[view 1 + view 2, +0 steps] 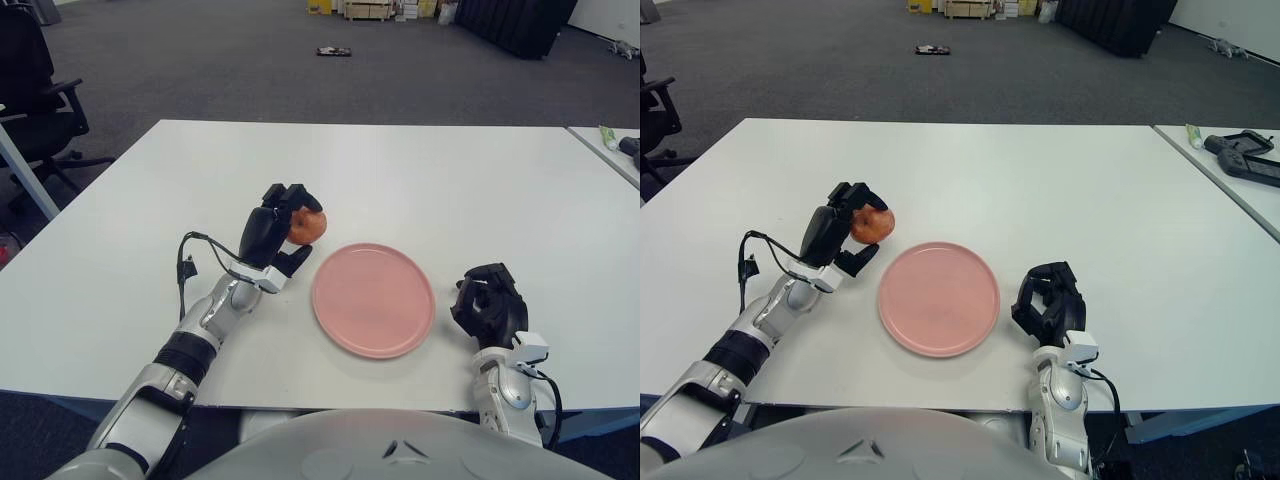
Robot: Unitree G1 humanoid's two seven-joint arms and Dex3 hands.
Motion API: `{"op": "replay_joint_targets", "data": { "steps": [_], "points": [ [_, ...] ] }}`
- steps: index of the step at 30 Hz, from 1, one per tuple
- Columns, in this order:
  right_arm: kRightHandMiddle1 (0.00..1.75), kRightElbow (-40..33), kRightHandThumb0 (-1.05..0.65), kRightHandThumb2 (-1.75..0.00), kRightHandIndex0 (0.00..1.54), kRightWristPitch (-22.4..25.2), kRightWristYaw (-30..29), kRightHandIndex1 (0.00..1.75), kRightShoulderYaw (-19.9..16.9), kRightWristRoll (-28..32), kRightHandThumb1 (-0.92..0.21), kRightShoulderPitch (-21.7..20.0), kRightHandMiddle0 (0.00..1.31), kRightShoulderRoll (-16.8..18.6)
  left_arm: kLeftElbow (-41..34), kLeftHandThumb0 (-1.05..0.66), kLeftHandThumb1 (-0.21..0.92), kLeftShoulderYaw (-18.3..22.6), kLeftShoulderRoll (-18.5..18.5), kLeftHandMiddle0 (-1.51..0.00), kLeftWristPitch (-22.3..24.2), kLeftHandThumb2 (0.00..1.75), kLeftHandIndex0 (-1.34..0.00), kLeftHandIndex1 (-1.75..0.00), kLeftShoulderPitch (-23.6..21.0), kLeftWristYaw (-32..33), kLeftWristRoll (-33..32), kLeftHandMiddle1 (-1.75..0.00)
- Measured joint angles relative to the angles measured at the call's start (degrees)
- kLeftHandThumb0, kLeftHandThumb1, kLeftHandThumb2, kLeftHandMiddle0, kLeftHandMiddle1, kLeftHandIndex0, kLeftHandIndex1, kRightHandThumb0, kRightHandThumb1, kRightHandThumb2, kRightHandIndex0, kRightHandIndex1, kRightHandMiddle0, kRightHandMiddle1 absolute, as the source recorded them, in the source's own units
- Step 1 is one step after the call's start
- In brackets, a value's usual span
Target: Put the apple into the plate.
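A reddish-orange apple (306,226) is held in my left hand (281,230), whose black fingers are curled around it. The apple is lifted off the white table (420,180), just left of the pink plate (373,298) and a little beyond its far-left rim. The plate lies flat near the table's front edge with nothing on it. My right hand (488,303) shows to the right of the plate, fingers curled and holding nothing.
At the far right, a second table (1240,160) carries a black device (1245,157) and a small tube (1193,135). An office chair (35,90) stands off the table's left corner. Boxes and dark items sit on the floor far behind.
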Motion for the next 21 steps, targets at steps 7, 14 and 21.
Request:
{"op": "replay_joint_targets", "data": {
  "steps": [7, 14, 21],
  "points": [
    [1.75, 0.0, -0.43, -1.11, 1.08, 0.1, 0.0, 1.75, 0.0, 0.3, -0.49, 0.0, 0.47, 0.0, -7.3, 0.00, -0.04, 0.3, -1.0, -0.92, -0.3, 1.68, -0.65, -1.75, 3.7, -5.6, -2.0, -1.63],
    [1.75, 0.0, -0.43, -1.11, 1.08, 0.1, 0.0, 1.75, 0.0, 0.4, -0.49, 0.0, 0.47, 0.0, -12.0, 0.00, -0.03, -1.0, -2.0, -0.91, -0.7, 1.67, -0.64, -1.75, 7.3, -11.0, -2.2, -1.64],
    [1.75, 0.0, -0.43, -1.11, 1.07, 0.1, 0.2, 1.75, 0.0, 0.4, -0.49, 0.0, 0.48, 0.0, -15.4, 0.00, 0.01, -3.2, -2.1, -0.88, -0.7, 1.64, -0.61, -1.75, 9.8, -17.7, -2.3, -1.65]
  ]
}}
